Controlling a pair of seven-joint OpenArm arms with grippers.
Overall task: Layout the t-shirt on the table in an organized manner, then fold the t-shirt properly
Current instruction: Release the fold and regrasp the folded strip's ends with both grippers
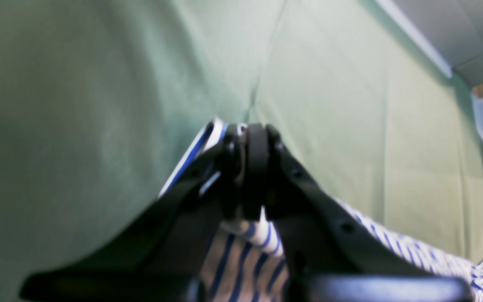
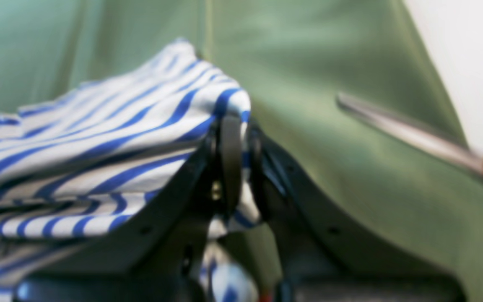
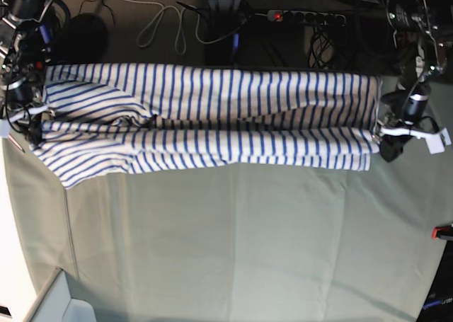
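My right gripper (image 3: 34, 124) sits at the left end of the base view, near the table's (image 3: 233, 244) far left corner, jaws clamped on the striped t-shirt (image 3: 212, 120). In my right wrist view the fingers (image 2: 229, 159) pinch a bunched fold of the fabric, blue stripes spilling out to the left, green table cloth behind. A blurred metal rod with an orange mark (image 2: 434, 142) crosses the right of that view. The t-shirt is stretched in a long band along the table's far edge, folded lengthwise, reaching from one gripper to the other. My left gripper (image 3: 388, 139) is at the right end, closed on the shirt's other end; in the left wrist view the pads (image 1: 255, 163) meet on a thin striped edge. Cables (image 3: 163, 25) and a power strip (image 3: 297, 15) lie on the floor beyond the table.
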